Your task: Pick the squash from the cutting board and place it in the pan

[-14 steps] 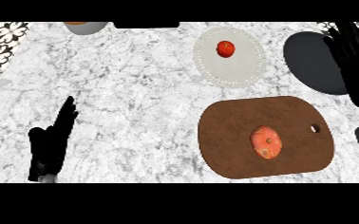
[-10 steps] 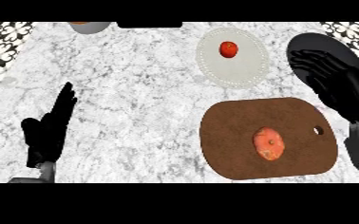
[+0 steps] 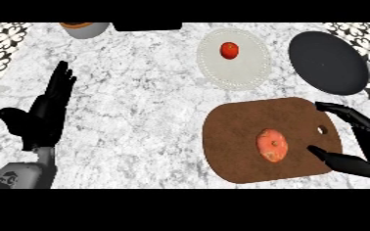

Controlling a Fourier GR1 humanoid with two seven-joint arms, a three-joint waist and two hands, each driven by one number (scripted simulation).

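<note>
Since the earlier frames the right hand (image 3: pixel 352 142) has dropped from beside the pan to the right edge of the cutting board (image 3: pixel 235 142), and the left hand (image 3: pixel 42 110) shows a little higher at the view's left side. Nearest the lower edge, the right hand's thumb lies over the board's lower right corner, while its fingers (image 3: pixel 341 110) reach in above the board's small hole; thumb and fingers are spread wide with nothing between them but bare board. Just to the left of that thumb tip, apart from it, the squash (image 3: pixel 272 145) lies flat on the brown board, roughly in the board's middle and untouched by either hand. Over at the left, the left hand rests open, fingers straight and pointing up, with its grey forearm below it at the lower left corner. Farther on, beyond the right hand's fingers, the dark pan (image 3: pixel 329 62) sits on the marble counter (image 3: pixel 137 78) near the right edge, holding nothing. To the left of the pan stands a white plate (image 3: pixel 217 63) with a small red fruit (image 3: pixel 230 50) on it. Farthest off, at the upper left, a grey bowl (image 3: pixel 86 29) is partly cut off by the view's edge.
</note>
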